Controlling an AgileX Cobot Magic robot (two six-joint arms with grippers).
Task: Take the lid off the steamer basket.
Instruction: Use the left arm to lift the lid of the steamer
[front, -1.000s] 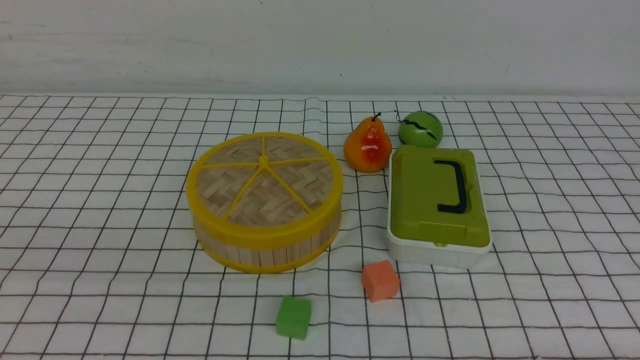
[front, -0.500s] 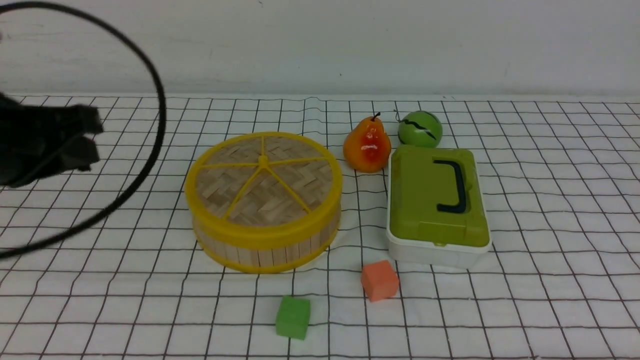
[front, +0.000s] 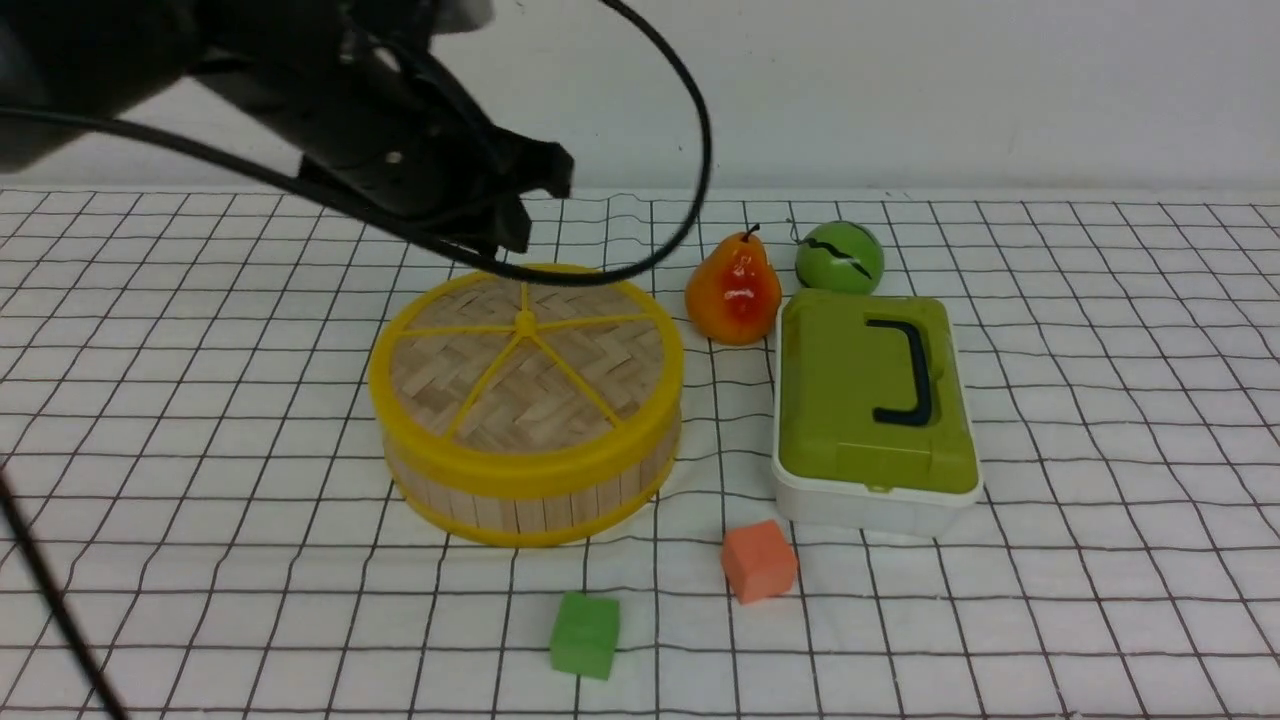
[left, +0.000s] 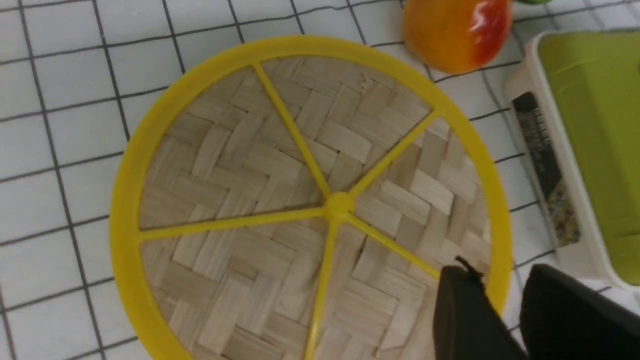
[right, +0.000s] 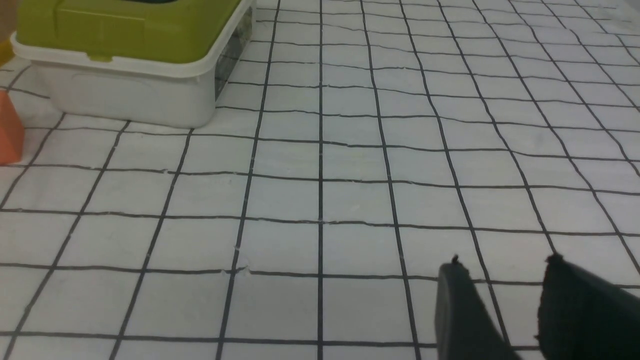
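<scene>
- At the robot's left, the left arm reaches in over the bench, and its left pincer stands open with nothing between the fingertips, above the lid near its rim
- The lid, a woven disc with yellow spokes, lies flat on the steamer basket, which sits on the bench left of the middle; I judge the step in hand to be the approach, with the lifting still to do
- The next move probably calls for lowering the left pincer and settling its fingers either side of a graspable edge or spoke, then closing and raising the lid straight up; a grip set too low could drag the basket along
- Right of the basket, the pear and the green-topped box stand close by, so the lid probably wants to travel clear of them
- At the far right, the right pincer is open and empty over the bench, seemingly unneeded for this lift
</scene>
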